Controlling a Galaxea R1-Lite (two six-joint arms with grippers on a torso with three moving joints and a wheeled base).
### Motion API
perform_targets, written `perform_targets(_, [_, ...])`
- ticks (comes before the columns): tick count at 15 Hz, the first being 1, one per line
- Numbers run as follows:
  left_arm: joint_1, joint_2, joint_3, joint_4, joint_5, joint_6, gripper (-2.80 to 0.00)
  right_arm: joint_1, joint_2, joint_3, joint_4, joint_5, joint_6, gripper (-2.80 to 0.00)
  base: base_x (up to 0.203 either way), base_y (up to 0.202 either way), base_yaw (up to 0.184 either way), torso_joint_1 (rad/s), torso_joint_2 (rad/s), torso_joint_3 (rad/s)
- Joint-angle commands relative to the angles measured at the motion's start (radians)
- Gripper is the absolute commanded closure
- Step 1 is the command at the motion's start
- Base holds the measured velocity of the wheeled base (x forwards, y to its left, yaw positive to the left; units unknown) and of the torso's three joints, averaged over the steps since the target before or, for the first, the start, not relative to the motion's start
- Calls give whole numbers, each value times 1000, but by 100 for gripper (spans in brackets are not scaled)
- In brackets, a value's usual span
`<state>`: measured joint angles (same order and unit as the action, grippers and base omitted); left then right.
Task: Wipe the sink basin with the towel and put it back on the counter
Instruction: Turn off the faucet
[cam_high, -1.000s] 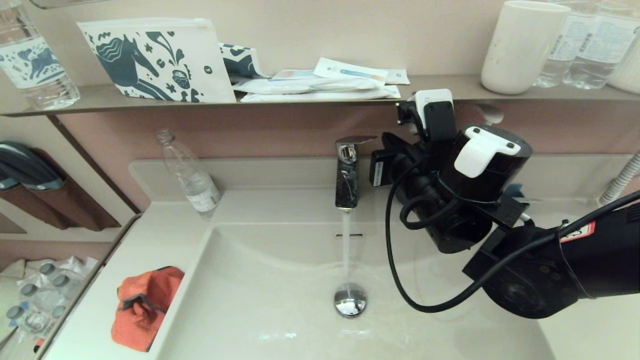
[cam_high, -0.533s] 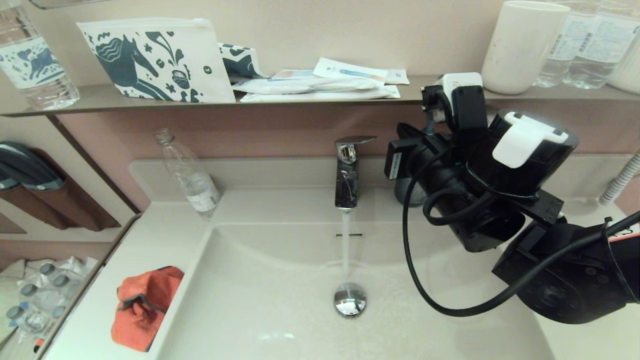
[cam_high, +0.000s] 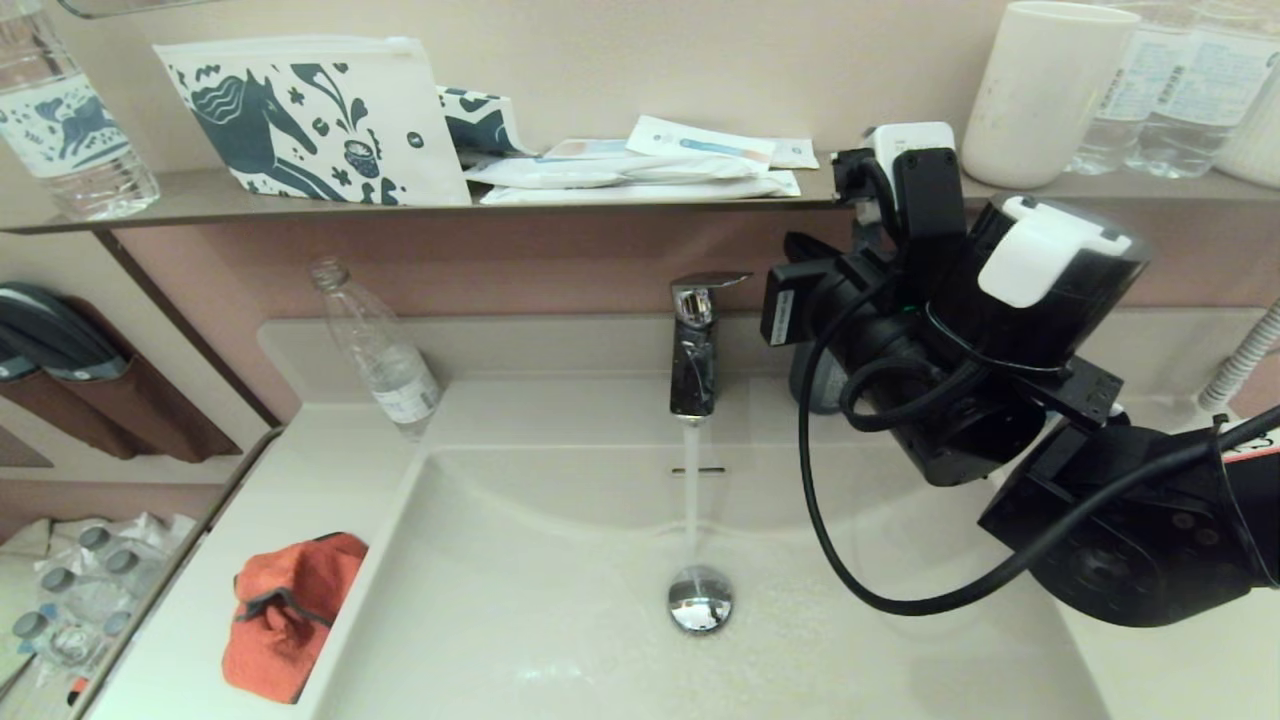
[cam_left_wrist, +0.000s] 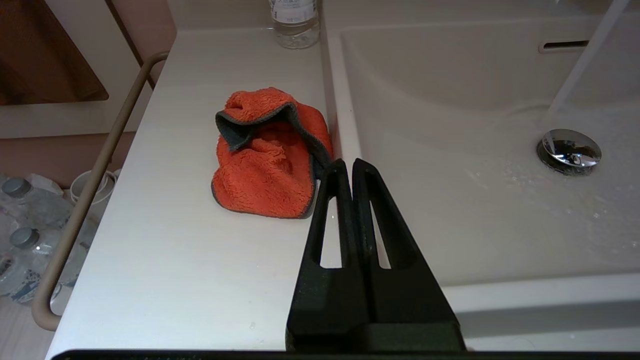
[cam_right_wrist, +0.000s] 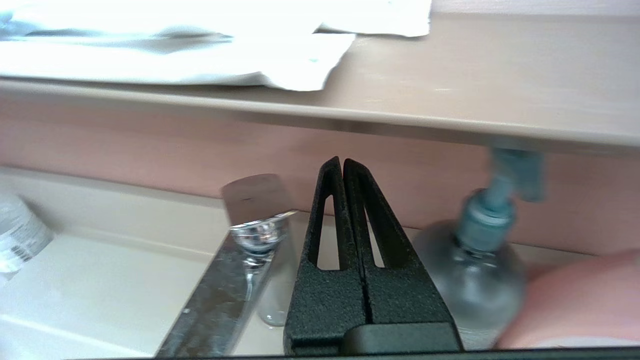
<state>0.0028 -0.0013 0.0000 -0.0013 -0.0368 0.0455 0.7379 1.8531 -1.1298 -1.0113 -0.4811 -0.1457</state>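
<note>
Tap (cam_high: 693, 345) running. Right gripper (cam_right_wrist: 342, 167), fingers together, beside its lever: could knock soap bottle (cam_right_wrist: 475, 272). Left gripper (cam_left_wrist: 349, 167) pinched empty near towel (cam_left_wrist: 270, 152).

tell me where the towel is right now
The towel lies crumpled on the counter at the robot's left in the head view, right beside the left rim of the sink basin, nearer than the clear bottle.

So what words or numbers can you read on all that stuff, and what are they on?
None can be read.
Clear bottle: its label print is too small.
Water bottles on the shelf: label print is blurred.
Flat packets on the shelf: print is too small.
Pouch: only a blue horse picture, no words.
</note>
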Motion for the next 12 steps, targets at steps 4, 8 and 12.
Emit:
perform_targets(4, [0,1,0,0,0,0,0,10,93,-112,41,17,-1,0,0,0,0,0,0,0])
perform_targets(8, [0,1,0,0,0,0,0,28,133,-199,121,50,1,0,0,0,0,0,0,0])
perform_targets(12, [0,1,0,0,0,0,0,50,127,-187,184,68,5,0,0,0,0,0,0,0])
